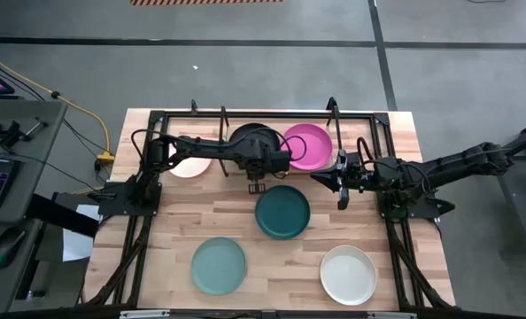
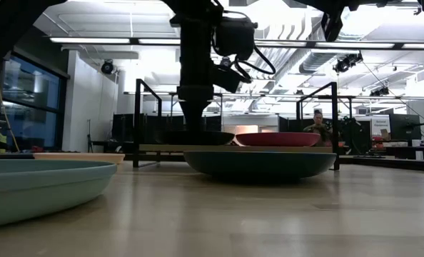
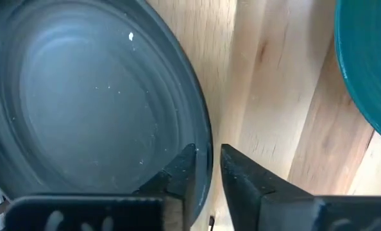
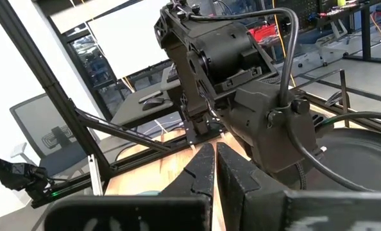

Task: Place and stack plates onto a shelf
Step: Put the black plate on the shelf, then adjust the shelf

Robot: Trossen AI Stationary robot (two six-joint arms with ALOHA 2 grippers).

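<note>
The black plate [image 1: 245, 140] lies flat on the shelf's wooden board [image 2: 162, 148], with the magenta plate [image 1: 307, 146] beside it on the shelf [image 1: 334, 115]. My left gripper [image 3: 208, 151] points down at the black plate's near rim, open; one finger is over the plate's inside, the other outside it. The pale pink plate [image 1: 188, 167] lies left of the shelf. The dark teal [image 1: 282, 211], light teal [image 1: 219, 266] and white [image 1: 349, 275] plates lie on the table. My right gripper [image 4: 213, 151] waits shut, raised at the right [image 1: 321, 177]. My left gripper stands astride the black plate's near rim [image 3: 208, 138] from above. A strip of wood shows between the rim and the outer finger [image 3: 242, 173]. Whether the inner finger [image 3: 181, 170] touches the plate I cannot tell.
The shelf's upright end bars [image 2: 135, 121] [image 2: 335, 121] stand at both ends of the board. The larger black frame [image 1: 148, 177] edges the table. The dark teal plate [image 3: 370, 64] lies close in front of the left gripper. A person [image 2: 318, 123] sits in the room behind.
</note>
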